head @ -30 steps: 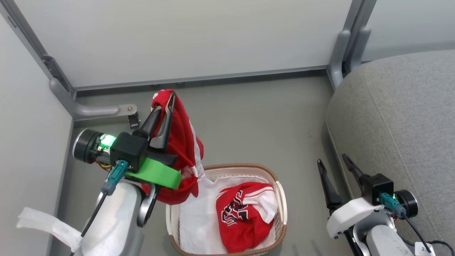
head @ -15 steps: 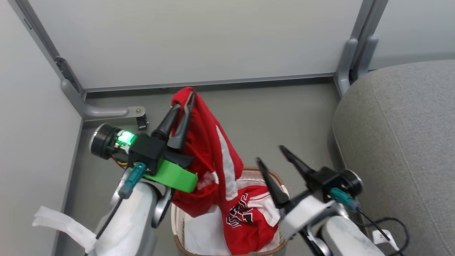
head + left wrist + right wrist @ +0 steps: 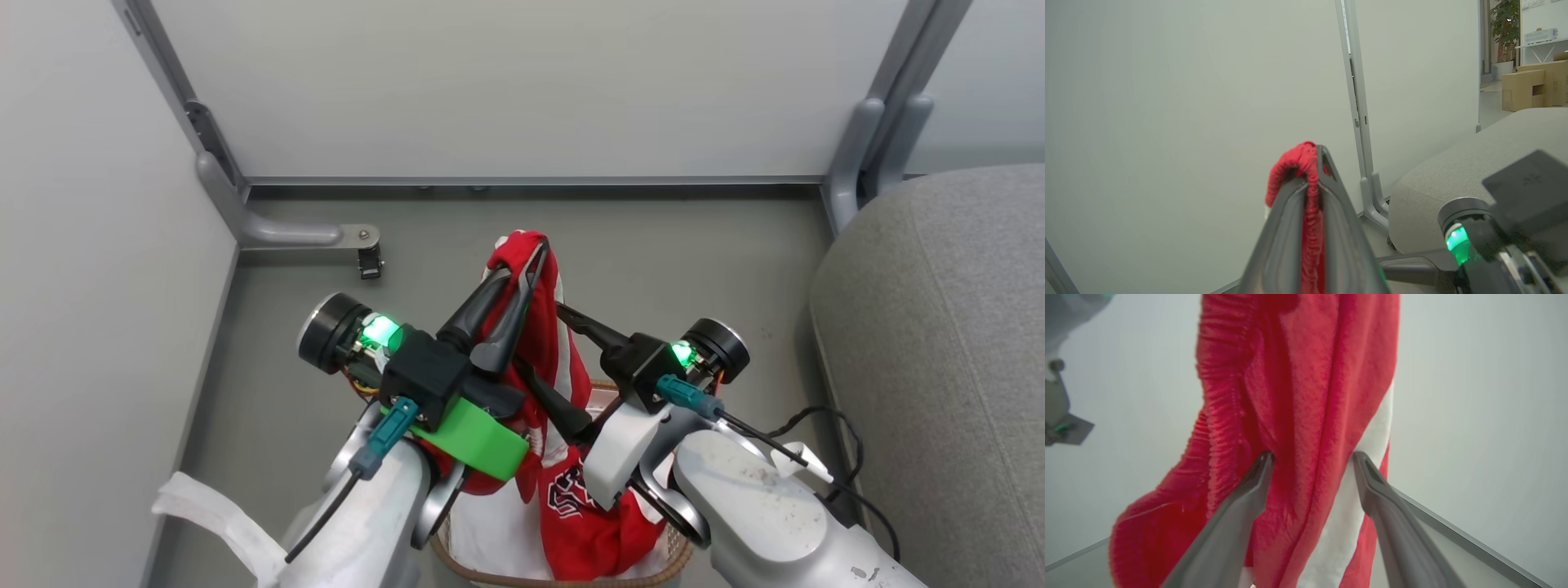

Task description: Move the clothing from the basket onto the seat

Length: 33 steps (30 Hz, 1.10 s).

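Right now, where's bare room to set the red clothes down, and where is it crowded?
Free: the seat, bare at right, and the floor between the wall rail and the basket. Crowded: over the basket, where the left gripper holds a red garment and the open fingers of the right gripper straddle it.

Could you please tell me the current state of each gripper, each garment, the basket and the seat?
left gripper: shut on the hanging red garment.
right gripper: open, fingers straddling the hanging red garment.
hanging red garment: lifted, draping toward the basket.
lettered red garment: crumpled in the basket.
basket: not emptied.
seat: no clothing on its visible part.
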Tool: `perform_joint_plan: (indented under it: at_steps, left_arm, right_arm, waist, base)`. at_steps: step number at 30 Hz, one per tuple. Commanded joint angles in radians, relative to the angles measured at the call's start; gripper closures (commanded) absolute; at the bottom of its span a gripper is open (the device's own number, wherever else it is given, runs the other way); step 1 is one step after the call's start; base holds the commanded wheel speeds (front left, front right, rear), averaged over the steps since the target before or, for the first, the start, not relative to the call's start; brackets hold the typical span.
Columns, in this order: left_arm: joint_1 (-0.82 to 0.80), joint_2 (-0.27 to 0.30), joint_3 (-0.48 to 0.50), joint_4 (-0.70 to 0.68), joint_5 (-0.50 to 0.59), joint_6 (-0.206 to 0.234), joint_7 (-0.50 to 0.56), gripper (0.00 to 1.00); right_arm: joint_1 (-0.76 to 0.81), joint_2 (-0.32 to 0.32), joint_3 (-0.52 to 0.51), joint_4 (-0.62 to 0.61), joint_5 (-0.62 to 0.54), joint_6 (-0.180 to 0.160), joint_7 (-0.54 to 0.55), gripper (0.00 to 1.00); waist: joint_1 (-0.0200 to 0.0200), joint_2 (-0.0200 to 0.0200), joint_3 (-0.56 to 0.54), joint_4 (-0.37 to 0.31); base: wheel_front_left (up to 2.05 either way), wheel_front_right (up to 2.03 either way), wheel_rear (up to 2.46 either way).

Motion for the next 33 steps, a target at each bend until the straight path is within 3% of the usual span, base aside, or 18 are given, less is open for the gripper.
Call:
perform_joint_plan:
  at_steps: [1, 4, 5, 6, 7, 11, 12, 14, 15, 21, 33]
  left_arm:
    - [-0.018, -0.001, -0.006, -0.001, -0.01, -0.002, -0.001, 1.0]
    - [-0.02, -0.003, -0.023, -0.007, -0.018, -0.002, -0.001, 1.0]
    - [-0.019, -0.004, -0.026, -0.009, -0.022, -0.002, -0.001, 1.0]
    - [-0.018, -0.004, -0.028, -0.01, -0.023, -0.002, -0.001, 1.0]
    - [-0.018, -0.005, -0.031, -0.01, -0.025, -0.002, -0.001, 1.0]
    - [-0.018, -0.006, -0.022, -0.012, -0.027, -0.002, -0.001, 1.0]
    - [-0.014, -0.006, -0.016, -0.013, -0.026, -0.002, -0.001, 0.91]
    - [-0.002, -0.004, -0.002, -0.014, -0.018, -0.001, -0.001, 0.52]
    - [0.005, -0.003, 0.003, -0.01, -0.018, -0.001, -0.001, 0.04]
    - [0.027, 0.009, 0.037, -0.007, -0.005, -0.001, -0.001, 0.0]
    - [0.042, 0.022, 0.086, -0.014, 0.013, -0.002, -0.001, 0.0]
  right_arm:
    - [-0.006, -0.004, -0.001, 0.011, -0.004, -0.001, -0.002, 0.0]
    - [-0.007, -0.005, 0.026, 0.043, 0.014, -0.001, -0.002, 0.0]
    - [-0.007, -0.004, 0.037, 0.053, 0.024, -0.001, -0.002, 0.53]
    - [-0.013, -0.004, 0.044, 0.062, 0.032, -0.001, -0.002, 0.84]
    - [-0.019, -0.004, 0.048, 0.065, 0.04, -0.001, -0.002, 1.0]
    - [-0.023, -0.005, 0.029, 0.083, 0.055, -0.001, -0.002, 1.0]
    - [-0.021, -0.005, 0.014, 0.086, 0.047, -0.001, -0.002, 1.0]
    - [-0.009, -0.005, -0.017, 0.085, 0.036, -0.001, -0.002, 1.0]
    - [-0.002, -0.005, -0.038, 0.081, 0.03, -0.001, -0.002, 1.0]
    - [0.041, -0.004, -0.166, 0.029, -0.02, -0.001, -0.002, 1.0]
    - [0.08, -0.005, -0.378, -0.096, -0.126, -0.001, -0.002, 1.0]
  waist:
    - [0.0001, 0.0, 0.0, 0.014]
    - [0.0001, 0.0, -0.002, 0.022]
    - [0.0001, 0.0, -0.003, 0.023]
    - [0.0001, 0.0, -0.002, 0.025]
    - [0.0001, 0.0, -0.002, 0.026]
    - [0.0001, 0.0, 0.003, 0.019]
    - [0.0001, 0.0, 0.004, 0.014]
    - [0.0001, 0.0, 0.008, -0.005]
    - [0.0001, 0.0, 0.011, -0.015]
    - [0.0001, 0.0, 0.033, -0.124]
    - [0.0001, 0.0, 0.102, -0.449]
  base:
    - [0.0, 0.0, 0.0]
    - [0.0, 0.0, 0.0]
    - [0.0, 0.0, 0.0]
    - [0.0, 0.0, 0.0]
    - [0.0, 0.0, 0.0]
    - [0.0, 0.0, 0.0]
    - [0.0, 0.0, 0.0]
    - [0.0, 0.0, 0.0]
    - [0.0, 0.0, 0.0]
    - [0.0, 0.0, 0.0]
    - [0.0, 0.0, 0.0]
